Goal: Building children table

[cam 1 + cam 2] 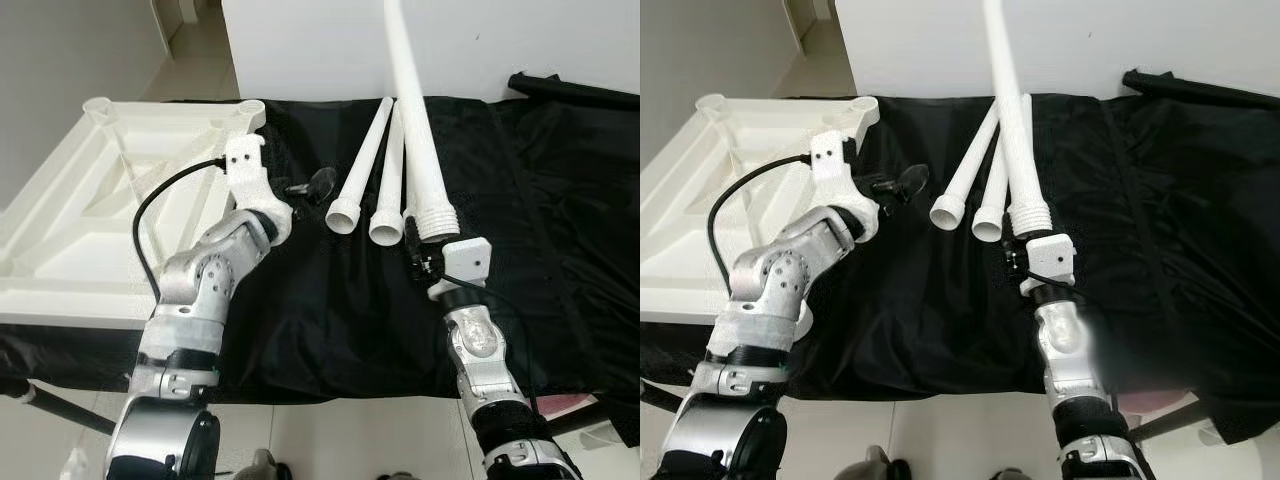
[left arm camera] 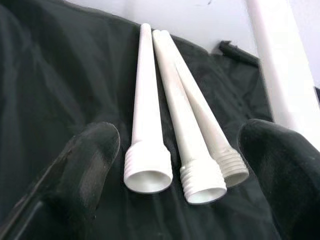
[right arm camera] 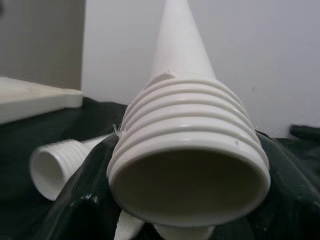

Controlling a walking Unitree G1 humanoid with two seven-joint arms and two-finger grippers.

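A white tabletop (image 1: 90, 215) lies upside down at the left of the black cloth (image 1: 320, 300). Three white tapered table legs (image 2: 147, 125) lie side by side mid-cloth, their threaded open ends toward me. My left gripper (image 1: 310, 187) hovers open just left of them, its fingers (image 2: 85, 165) pointing toward the threaded ends without touching. My right gripper (image 1: 422, 242) is shut on the threaded end of a fourth leg (image 1: 412, 110), which rises steeply up and away. The ribbed mouth of that held leg (image 3: 187, 165) sits between the black fingers (image 3: 82, 200).
A white wall (image 1: 450, 45) runs behind the cloth. A black bar (image 1: 575, 90) lies at the back right. The cloth's front edge hangs above the tiled floor (image 1: 340, 440). A black cable (image 1: 150, 210) loops from my left wrist over the tabletop.
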